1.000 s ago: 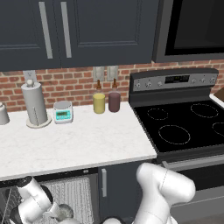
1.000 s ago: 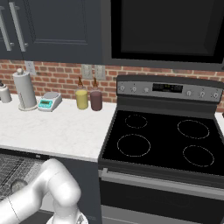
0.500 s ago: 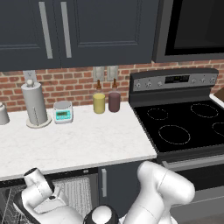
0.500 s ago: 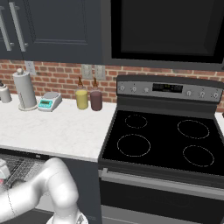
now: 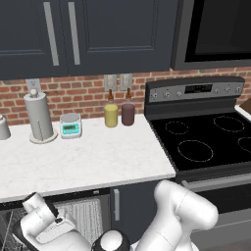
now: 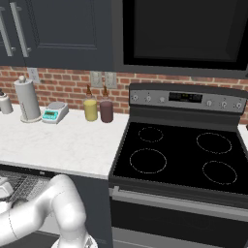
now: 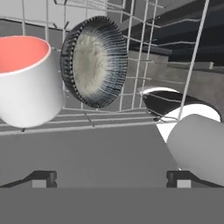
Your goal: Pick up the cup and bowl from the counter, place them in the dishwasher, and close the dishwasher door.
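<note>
In the hand view the cup, white-grey outside and red-pink inside, sits at the left in the dishwasher's white wire rack. The dark speckled bowl stands on its edge right beside it, its hollow facing me. My gripper is open a short way back from both, with nothing between its fingertips. From the base views, my wrist reaches low into the open dishwasher under the white counter. The dishwasher door is folded down open.
On the counter stand a paper towel roll, a small scale, a yellow bottle and a maroon bottle. A grey canister sits far left. The black stovetop lies to the right.
My wrist has drawn up and back a little from the rack, and the arm's dark elbow joint has come into the bottom of the left base view. The gripper stays open.
</note>
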Controlling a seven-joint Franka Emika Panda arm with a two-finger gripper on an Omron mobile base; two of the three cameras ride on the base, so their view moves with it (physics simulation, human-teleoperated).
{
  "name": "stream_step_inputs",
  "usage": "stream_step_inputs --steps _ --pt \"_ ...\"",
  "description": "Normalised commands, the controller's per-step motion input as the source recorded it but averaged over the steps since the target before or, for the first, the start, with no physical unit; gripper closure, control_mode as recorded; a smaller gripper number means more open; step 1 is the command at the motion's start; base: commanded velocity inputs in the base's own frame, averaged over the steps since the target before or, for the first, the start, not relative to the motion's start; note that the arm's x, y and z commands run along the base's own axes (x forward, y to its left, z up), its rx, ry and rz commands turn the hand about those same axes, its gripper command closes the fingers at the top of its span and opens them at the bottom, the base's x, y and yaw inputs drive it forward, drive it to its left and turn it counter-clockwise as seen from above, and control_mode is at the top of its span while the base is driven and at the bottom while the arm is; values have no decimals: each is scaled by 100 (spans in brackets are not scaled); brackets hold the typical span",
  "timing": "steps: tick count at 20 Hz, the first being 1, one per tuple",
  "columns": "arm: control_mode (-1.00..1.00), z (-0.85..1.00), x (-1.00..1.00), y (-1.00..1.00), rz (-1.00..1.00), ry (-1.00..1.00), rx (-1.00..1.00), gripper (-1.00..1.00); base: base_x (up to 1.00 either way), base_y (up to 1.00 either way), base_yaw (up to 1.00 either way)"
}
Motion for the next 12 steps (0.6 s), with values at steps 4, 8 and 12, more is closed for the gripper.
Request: stream_step_inputs --steps 4,8,12 --pt "-100 25 -17 0 14 -10 0 -100 0 0 0" --pt "-100 51 -22 0 12 -10 0 -100 0 0 0" --pt "-100 65 -31 0 9 -7 2 -100 0 0 0"
